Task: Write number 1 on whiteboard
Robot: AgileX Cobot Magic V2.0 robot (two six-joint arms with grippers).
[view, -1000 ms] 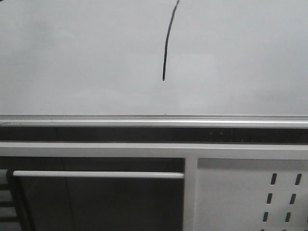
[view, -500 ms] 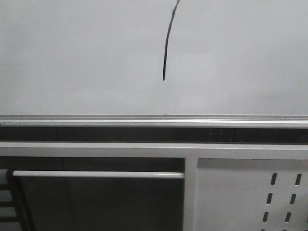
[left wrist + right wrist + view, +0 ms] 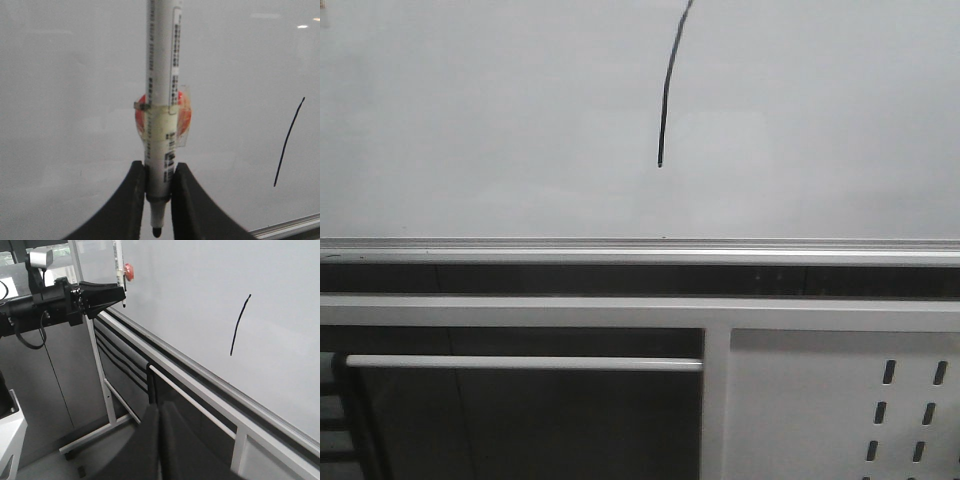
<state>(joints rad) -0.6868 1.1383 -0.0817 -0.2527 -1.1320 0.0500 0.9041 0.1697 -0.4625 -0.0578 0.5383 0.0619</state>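
The whiteboard (image 3: 470,120) fills the upper half of the front view, with its silver edge strip (image 3: 640,248) below. The number 1 (image 3: 666,90) is a thin, slightly curved black stroke on it, also seen as the number 1 (image 3: 289,142) and the number 1 (image 3: 240,325). My left gripper (image 3: 159,167) is shut on a white marker pen (image 3: 160,75), black tip pointing down. It hangs off the board well to the left of the stroke, as the right wrist view shows the left gripper (image 3: 117,292). My right gripper (image 3: 158,412) is shut with nothing in it, low before the stand.
A red round piece (image 3: 186,115) is taped to the marker. Below the board run a dark slot, a white rail (image 3: 520,363) and a grey panel with slotted holes (image 3: 840,400). The stand's white leg (image 3: 102,385) and foot bar stand on the grey floor.
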